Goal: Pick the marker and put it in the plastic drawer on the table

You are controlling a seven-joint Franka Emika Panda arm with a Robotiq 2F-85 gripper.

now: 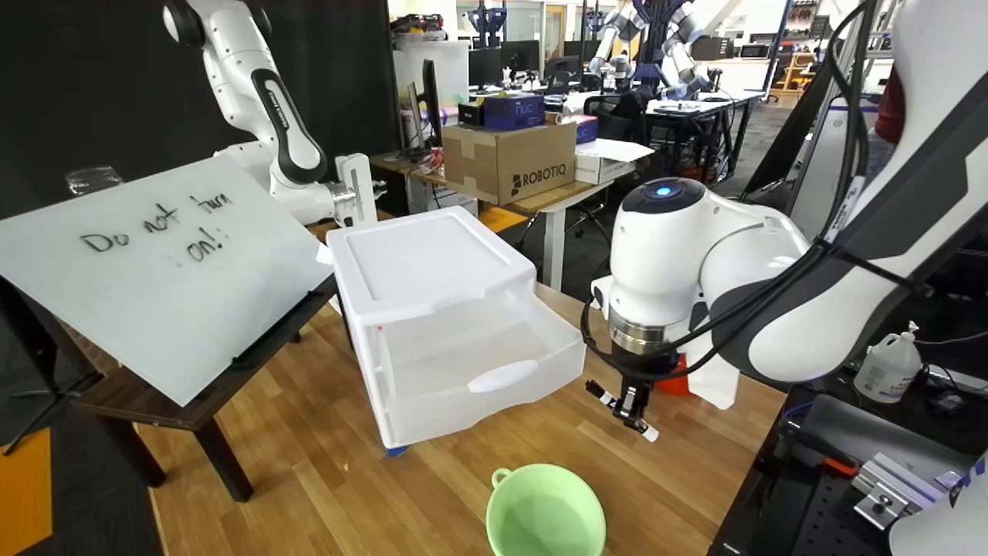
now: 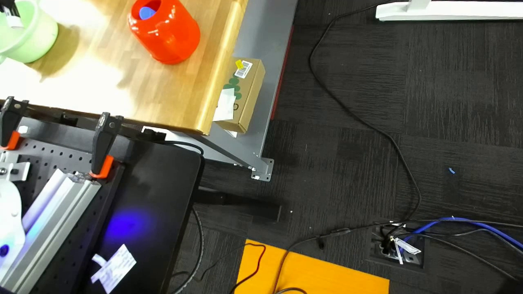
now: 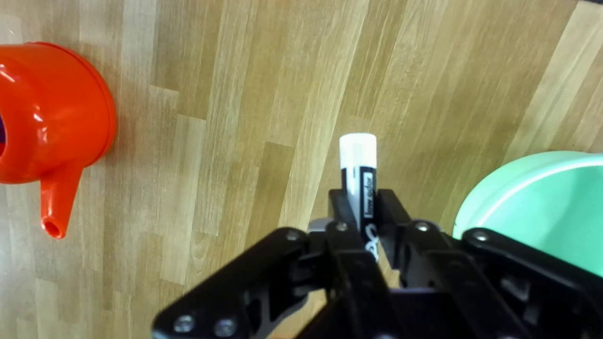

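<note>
The marker is a thin stick with a black cap and a white end. In an exterior view the marker [image 1: 604,395] is held slantwise above the wooden table [image 1: 309,440], right of the plastic drawer. My gripper [image 1: 634,417] is shut around its middle. In the wrist view the marker's white end [image 3: 358,149] sticks out past the fingertips of my gripper [image 3: 362,202]. Its white end [image 2: 14,22] also shows at the corner of an exterior view. The white plastic drawer [image 1: 432,259] stands on the table with its translucent tray [image 1: 432,417] pulled out; the wrist view does not show it.
A green bowl [image 1: 546,510] stands in front of the drawer; it also shows in the wrist view [image 3: 490,188]. A red teapot-like toy [image 2: 171,36] stands near the table's edge. A slanted whiteboard [image 1: 170,286] and a second arm [image 1: 282,131] are beside and behind the drawer.
</note>
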